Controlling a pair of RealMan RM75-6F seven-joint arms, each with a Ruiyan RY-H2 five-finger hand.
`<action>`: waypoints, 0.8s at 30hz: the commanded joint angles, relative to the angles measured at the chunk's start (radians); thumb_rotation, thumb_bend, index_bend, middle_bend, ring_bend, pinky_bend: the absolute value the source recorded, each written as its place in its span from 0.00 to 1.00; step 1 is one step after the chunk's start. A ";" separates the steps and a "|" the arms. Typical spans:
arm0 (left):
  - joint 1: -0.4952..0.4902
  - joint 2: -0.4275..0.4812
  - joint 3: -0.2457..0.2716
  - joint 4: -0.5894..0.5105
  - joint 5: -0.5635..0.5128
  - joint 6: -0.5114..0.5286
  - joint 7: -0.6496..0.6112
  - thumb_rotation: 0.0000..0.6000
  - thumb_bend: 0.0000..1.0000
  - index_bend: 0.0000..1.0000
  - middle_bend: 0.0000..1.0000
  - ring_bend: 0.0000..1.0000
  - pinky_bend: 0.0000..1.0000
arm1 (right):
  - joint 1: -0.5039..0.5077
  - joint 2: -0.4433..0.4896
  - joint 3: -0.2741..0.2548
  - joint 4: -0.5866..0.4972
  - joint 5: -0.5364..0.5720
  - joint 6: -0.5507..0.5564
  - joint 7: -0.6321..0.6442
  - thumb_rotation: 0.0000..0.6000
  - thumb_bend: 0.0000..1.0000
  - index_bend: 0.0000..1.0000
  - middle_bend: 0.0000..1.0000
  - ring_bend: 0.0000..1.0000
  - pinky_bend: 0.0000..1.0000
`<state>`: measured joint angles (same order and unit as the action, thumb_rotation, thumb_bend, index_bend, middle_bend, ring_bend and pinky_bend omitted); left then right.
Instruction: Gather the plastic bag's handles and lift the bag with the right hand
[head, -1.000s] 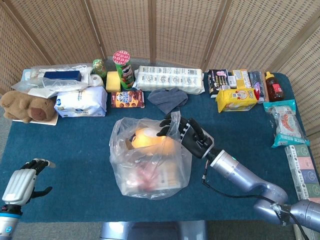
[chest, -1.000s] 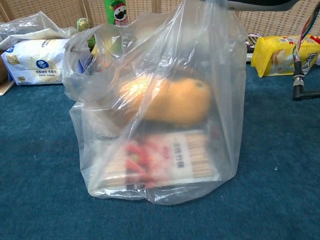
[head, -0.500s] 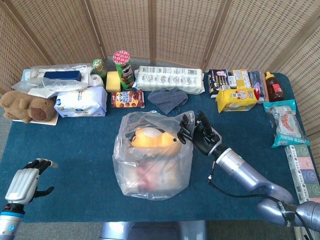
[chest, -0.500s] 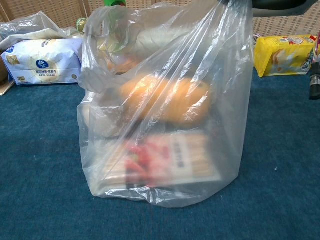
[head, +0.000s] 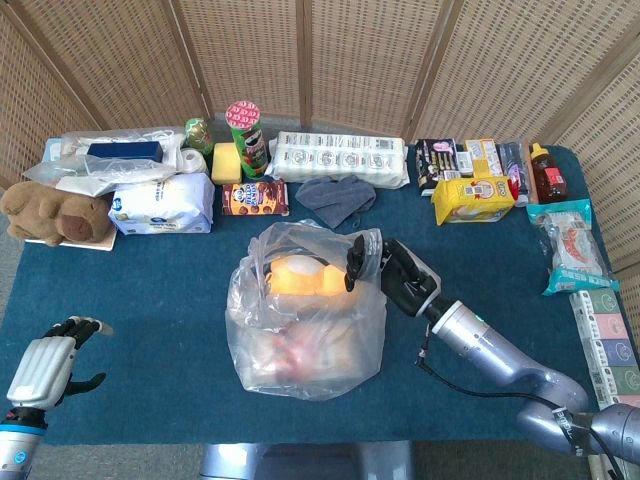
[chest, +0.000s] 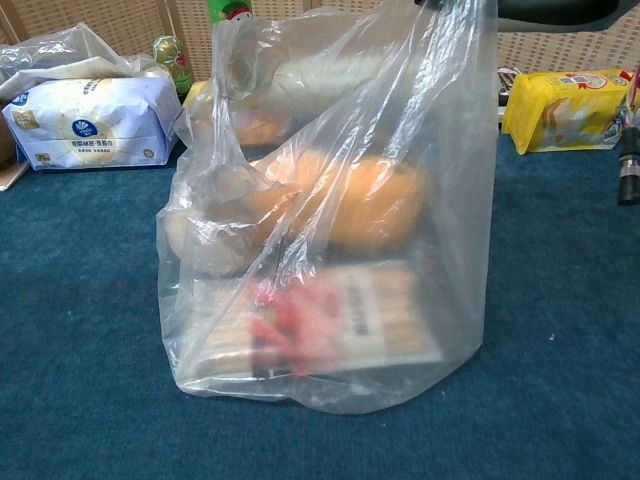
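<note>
The clear, thin plastic bag (head: 303, 310) stands in the middle of the frame on the dark blue cloth-covered surface (head: 160, 290). The black right hand (head: 392, 272) is at the bag's upper right edge, fingers closed around a bunched handle; in the chest view the film runs in tight folds up to the top right corner, so I judge the hand is pulling this side up. The bag's bottom seems to rest on the surface, so the lift is not yet done. The other handle (chest: 232, 60) stands loose at the upper left of the bag, apparently not yet gathered.

Inside lie a round orange-yellow object (chest: 350, 205) and, below it, a flat packet with red print (chest: 330, 320); its characters are too blurred to read.

The white left hand (head: 45, 365) waits at the lower left, holding nothing, fingers slightly apart.

In the upper part of the frame, the green chip can (head: 247, 138) looks like Pringles. The white and blue soft pack (chest: 85, 122) shows a round logo, not readable.
</note>
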<state>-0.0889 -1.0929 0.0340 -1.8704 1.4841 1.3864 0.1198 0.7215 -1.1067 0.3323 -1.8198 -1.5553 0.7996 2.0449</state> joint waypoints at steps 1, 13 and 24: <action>-0.001 0.001 0.000 -0.003 0.005 0.002 0.005 1.00 0.08 0.35 0.35 0.24 0.29 | 0.016 0.000 -0.057 0.072 -0.118 0.073 0.127 0.52 0.17 0.41 0.49 0.46 0.47; -0.083 -0.002 -0.056 0.009 0.116 -0.006 -0.010 1.00 0.08 0.35 0.35 0.24 0.29 | 0.057 0.025 -0.132 0.096 -0.123 0.143 0.177 0.52 0.17 0.40 0.48 0.45 0.44; -0.287 -0.082 -0.194 0.092 0.211 -0.070 -0.117 1.00 0.09 0.35 0.35 0.24 0.28 | 0.076 0.043 -0.160 0.060 -0.083 0.168 0.161 0.51 0.17 0.40 0.48 0.45 0.44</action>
<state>-0.3367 -1.1527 -0.1308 -1.7995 1.6844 1.3435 0.0167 0.7958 -1.0662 0.1745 -1.7560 -1.6423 0.9670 2.2086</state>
